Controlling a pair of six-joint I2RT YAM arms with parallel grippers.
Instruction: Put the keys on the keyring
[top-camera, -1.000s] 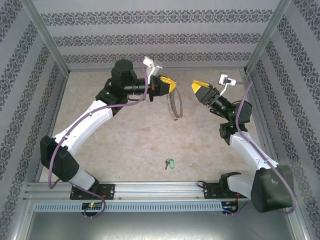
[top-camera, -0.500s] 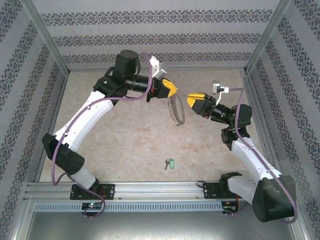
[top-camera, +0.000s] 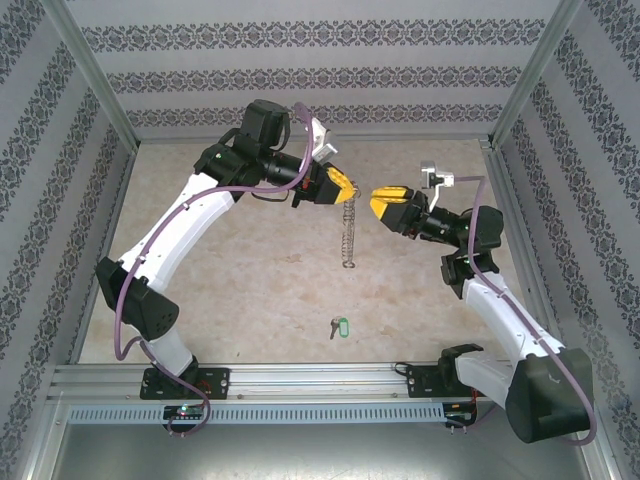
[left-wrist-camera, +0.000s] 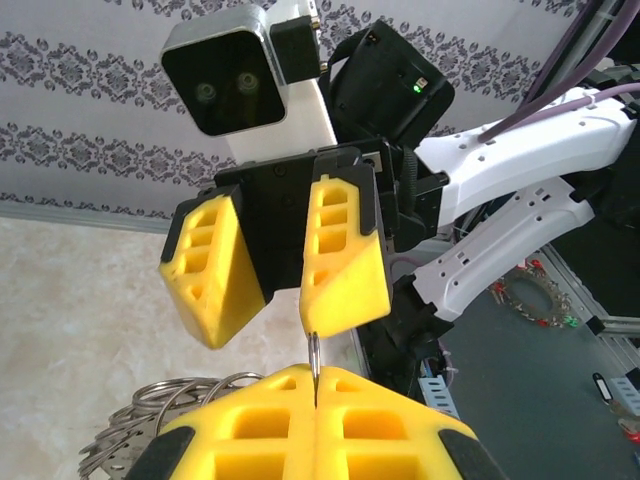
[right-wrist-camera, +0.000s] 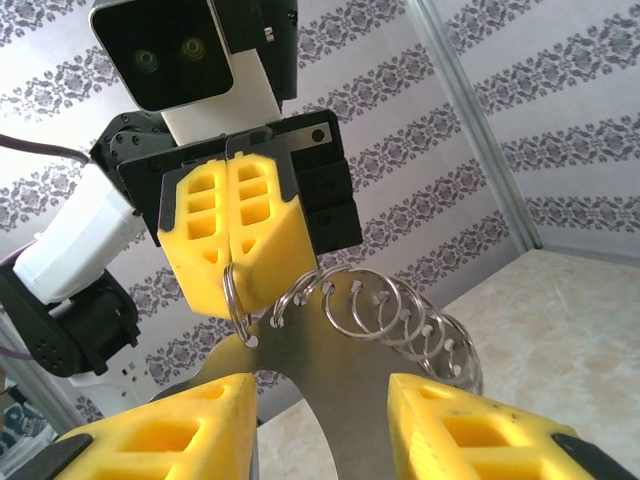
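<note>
Evidently the work is happening well above the table (top-camera: 250, 290), with both arms meeting at the keyring (top-camera: 347, 240); the step in hand, as I judge it, is getting a second hold on that loop so that it can be steadied or opened. To do it well, the right arm (top-camera: 500, 300) should be closing in slowly, level with the top of the keyring, and taking the bare wire just beside the pinch of the left gripper (top-camera: 338, 187), not the strung, dangling lower part; the loop is hanging edge-on, so a hurried bite is likely to set it swinging. The left arm (top-camera: 190, 225) is reaching up and across from the left of the keyring, wrist turned level; the right arm is arching up from the right of it, wrist pointing at the loop. The left gripper is pressing its pads together on the top of the keyring; the right gripper (top-camera: 386, 203) is standing partly spread just right of that top, closed on nothing. The keys (top-camera: 338, 326) are lying on the table, well apart from the keyring, toward the arms' bases.
</note>
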